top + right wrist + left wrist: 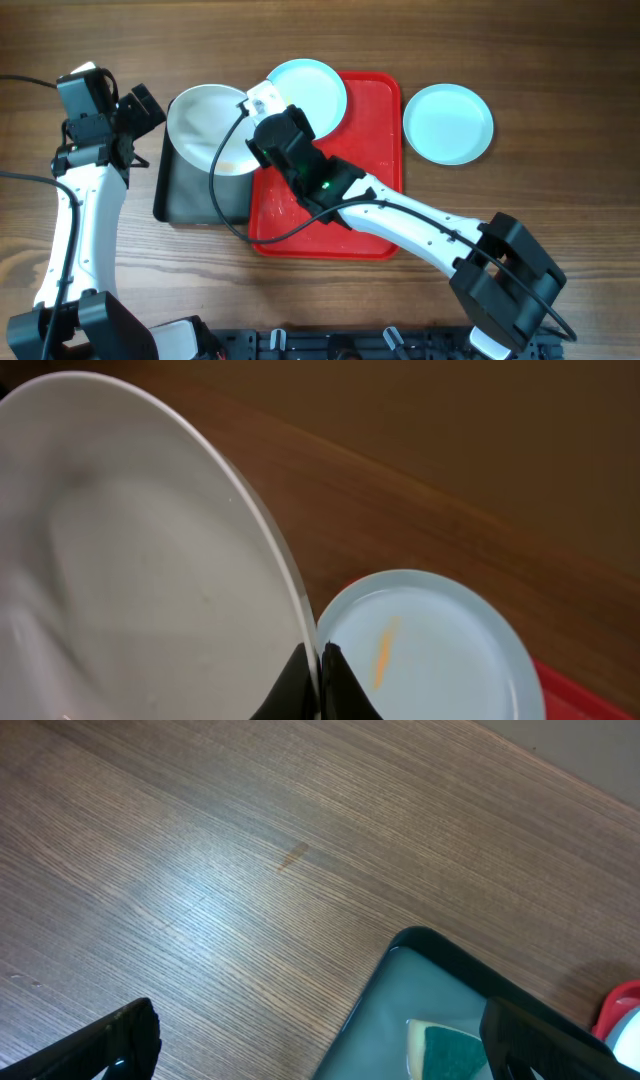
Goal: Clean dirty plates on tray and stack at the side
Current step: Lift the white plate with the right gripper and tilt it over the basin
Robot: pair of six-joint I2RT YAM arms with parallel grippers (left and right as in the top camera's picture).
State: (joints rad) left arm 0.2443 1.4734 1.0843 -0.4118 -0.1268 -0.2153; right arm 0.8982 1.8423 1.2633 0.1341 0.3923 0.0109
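My right jaws pinched shut on white plate rim, plate over pan at 9 o'clock of tray. Smeared blue plate at tray's 11 o'clock corner. Second blue plate on bench, tray's 2 o'clock. Left jaws wide open, empty.

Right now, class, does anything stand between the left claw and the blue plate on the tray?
Yes. The white plate, gripped at its rim by the right claw over the pan, lies between the left claw and that blue plate.
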